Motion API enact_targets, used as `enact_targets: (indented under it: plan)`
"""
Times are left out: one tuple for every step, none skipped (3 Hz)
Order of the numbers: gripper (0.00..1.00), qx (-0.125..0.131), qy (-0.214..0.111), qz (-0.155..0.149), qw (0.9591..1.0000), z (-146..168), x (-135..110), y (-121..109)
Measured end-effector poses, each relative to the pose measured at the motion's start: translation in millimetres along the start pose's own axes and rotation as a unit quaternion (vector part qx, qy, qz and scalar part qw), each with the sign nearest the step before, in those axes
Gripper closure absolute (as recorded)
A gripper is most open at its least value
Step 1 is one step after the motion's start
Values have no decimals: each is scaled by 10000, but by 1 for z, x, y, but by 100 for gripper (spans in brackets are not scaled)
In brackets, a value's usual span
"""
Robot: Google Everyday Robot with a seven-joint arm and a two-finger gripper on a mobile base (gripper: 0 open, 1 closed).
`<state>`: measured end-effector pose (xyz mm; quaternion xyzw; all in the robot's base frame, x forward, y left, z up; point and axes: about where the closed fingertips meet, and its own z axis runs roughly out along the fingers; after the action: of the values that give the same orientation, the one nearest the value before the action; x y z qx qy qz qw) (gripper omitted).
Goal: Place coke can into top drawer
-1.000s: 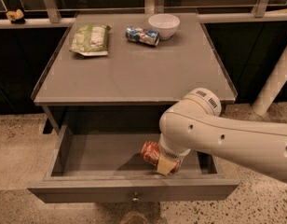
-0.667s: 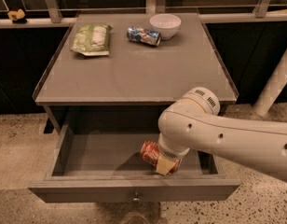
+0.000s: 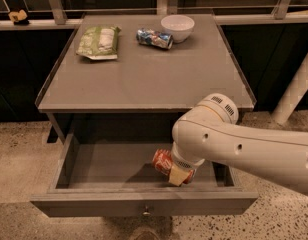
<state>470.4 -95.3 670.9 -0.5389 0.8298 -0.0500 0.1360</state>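
Standing on a speckled floor (image 3: pixel 19 154), a grey cabinet (image 3: pixel 144 74) is seen against a wall of dark windows with pale frames. A low raised lip is carried along the sides of its flat top. Along the far edge of that top, a green packet (image 3: pixel 99 41), a blue-and-silver can (image 3: pixel 154 37) lying on its side and a white bowl (image 3: pixel 177 27) are set out, the can just beside the bowl. A small tan object (image 3: pixel 18 16) is left on the window ledge at the left, and a white post (image 3: pixel 294 94) is seen leaning at the right.

The top drawer (image 3: pixel 144 201) is pulled fully out, its round knob (image 3: pixel 145 211) centred on the front panel. The white arm (image 3: pixel 244 144) is reached in from the right, and the gripper (image 3: pixel 176 171) is lowered inside the drawer near the front right. The coke can (image 3: pixel 163 161) is gripped there, tilted, above the drawer floor, on which its shadow is cast.
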Motion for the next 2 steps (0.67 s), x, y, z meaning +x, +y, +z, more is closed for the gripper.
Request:
enact_targets:
  plan:
    - [100, 306, -79, 44, 9995, 7, -1, -15]
    - [100, 559, -146, 33, 9983, 19, -6, -33]
